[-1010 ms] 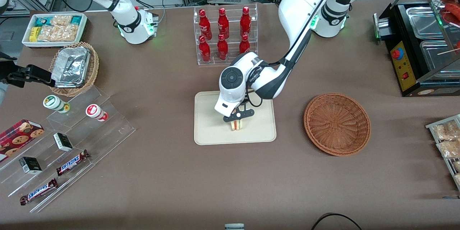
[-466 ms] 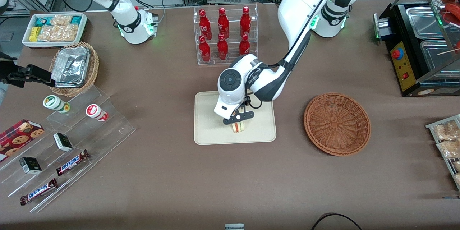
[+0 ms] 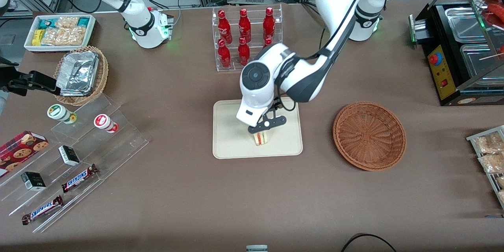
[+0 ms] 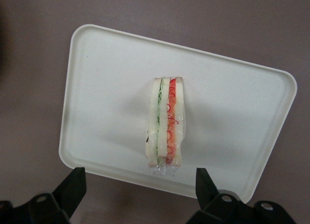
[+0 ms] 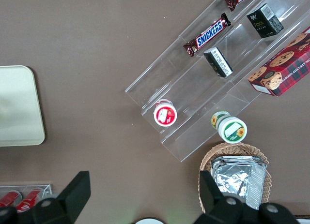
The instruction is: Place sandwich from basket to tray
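Two black fingertips [image 4: 72, 185] frame the scene as the jaws [image 3: 264, 125] stand spread wide above the sandwich [image 3: 260, 138], gripping nothing. A second ago the jaws sat low with the wedge between them; half a second ago they had begun to lift; now the left arm has risen higher and the sandwich stands alone, free of both fingers.

The sandwich rests on its edge on the tray [image 3: 228, 126], its red and green filling lines facing up in the wrist view [image 4: 167, 127]. It sits about midway between the tray's near rim and the farther one, with bare cream plastic all around it and the widest bare stretch toward the parked arm's end. The tray [image 4: 97, 88] itself has not shifted across the three moments.

Open brown surface [image 3: 236, 197] spreads nearer the front camera than the tray. Toward the working arm's end, well apart from the tray, the basket [image 3: 369, 136] lies empty, with bare surface between the two. Farther from the camera than the tray, a clear rack of red bottles [image 3: 246, 37] stands partly hidden by the raised wrist. Toward the parked arm's end, a stepped clear display [image 3: 78, 153] with snack bars and small boxes keeps well clear of the tray's edge.
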You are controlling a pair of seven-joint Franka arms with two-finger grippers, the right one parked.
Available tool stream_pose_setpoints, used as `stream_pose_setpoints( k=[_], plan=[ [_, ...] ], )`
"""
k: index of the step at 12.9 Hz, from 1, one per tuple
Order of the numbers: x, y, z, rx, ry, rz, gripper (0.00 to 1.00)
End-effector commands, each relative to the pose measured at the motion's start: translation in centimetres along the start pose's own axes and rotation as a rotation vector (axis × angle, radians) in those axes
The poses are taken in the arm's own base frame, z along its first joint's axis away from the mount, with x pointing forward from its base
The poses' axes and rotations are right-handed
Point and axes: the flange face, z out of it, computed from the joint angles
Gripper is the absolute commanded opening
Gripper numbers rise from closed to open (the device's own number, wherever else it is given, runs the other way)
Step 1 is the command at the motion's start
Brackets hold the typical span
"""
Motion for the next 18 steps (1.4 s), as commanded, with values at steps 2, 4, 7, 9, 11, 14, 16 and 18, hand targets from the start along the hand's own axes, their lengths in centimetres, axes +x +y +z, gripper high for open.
stream_pose_setpoints(
  k=[2,4,7,9,11,14,16,18],
  plan=[
    [2.2,-5.5,-5.0,0.049,-0.036,0.005,1.00],
    [4.8,-9.9,-7.4,0.057,-0.065,0.051,1.00],
    [7.4,-16.9,-9.8,0.059,-0.091,0.137,1.00],
    [9.1,-22.3,-11.2,0.042,-0.087,0.199,1.00],
    [10.5,-27.0,-12.2,0.030,-0.090,0.234,1.00],
    [11.5,-32.6,-13.1,0.020,-0.090,0.263,1.00],
    [11.5,-35.7,-14.3,0.005,-0.087,0.297,1.00],
    [11.8,-39.2,-15.4,-0.017,-0.097,0.316,1.00]
  ],
)
